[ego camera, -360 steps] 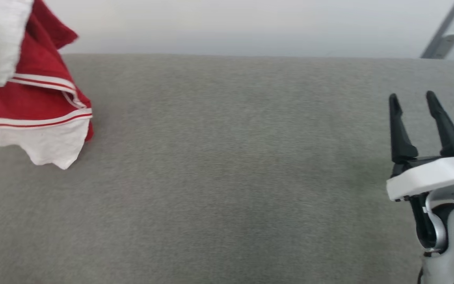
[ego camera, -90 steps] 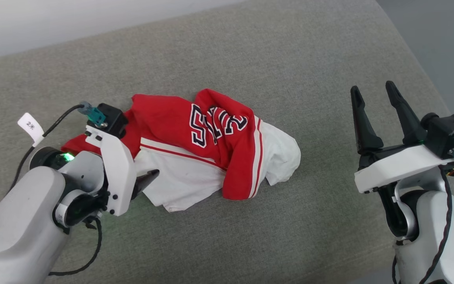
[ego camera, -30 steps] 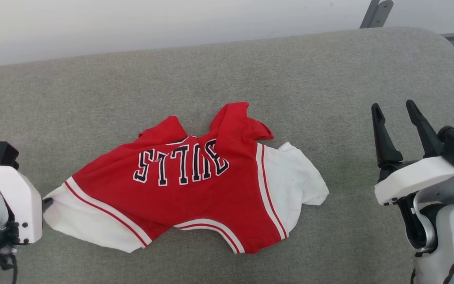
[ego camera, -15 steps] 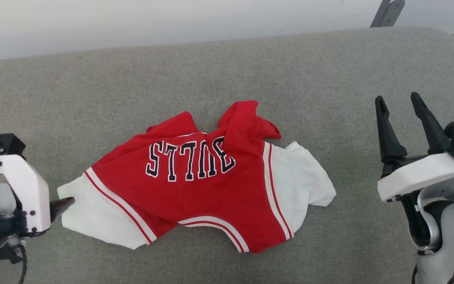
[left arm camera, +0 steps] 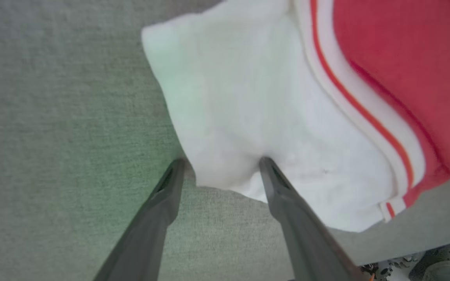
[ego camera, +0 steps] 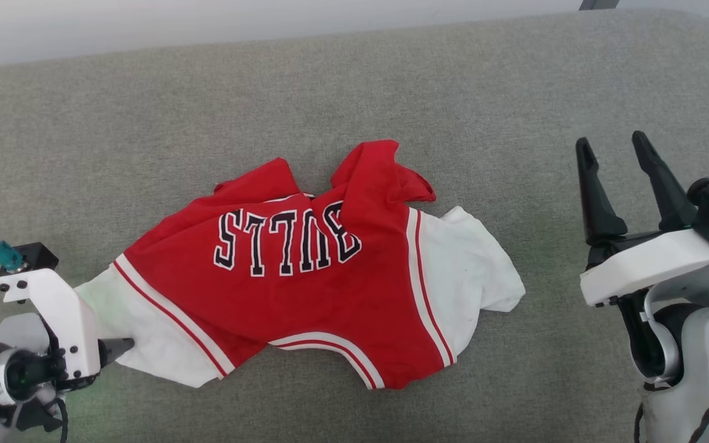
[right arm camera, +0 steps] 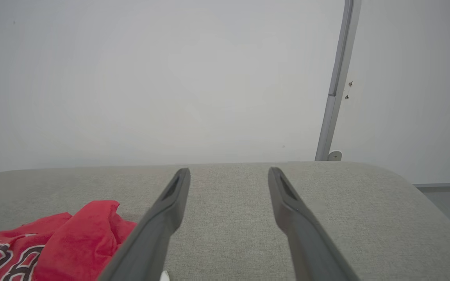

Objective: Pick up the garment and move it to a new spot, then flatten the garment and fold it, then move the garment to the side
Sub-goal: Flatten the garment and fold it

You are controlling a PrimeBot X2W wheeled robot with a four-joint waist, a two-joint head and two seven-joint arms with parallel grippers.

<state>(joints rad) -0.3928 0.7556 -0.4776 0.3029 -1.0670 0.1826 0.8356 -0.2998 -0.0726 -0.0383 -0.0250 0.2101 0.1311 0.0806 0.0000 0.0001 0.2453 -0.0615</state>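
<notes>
At the centre of the grey fabric worktop [ego camera: 354, 80] lies one garment [ego camera: 305, 289], rumpled, lettering up, collar bunched. Two grippers: the left gripper [left arm camera: 222, 162] has its fingers open astride a white sleeve's edge, apparently touching it. The right gripper [ego camera: 612, 140], fingers open and empty, hangs well apart. To flatten well, pinch hems shallowly and draw them outward, low.

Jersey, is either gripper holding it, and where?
Nothing is held. Left gripper open at the white sleeve edge of the jersey; right gripper open, apart.
</notes>
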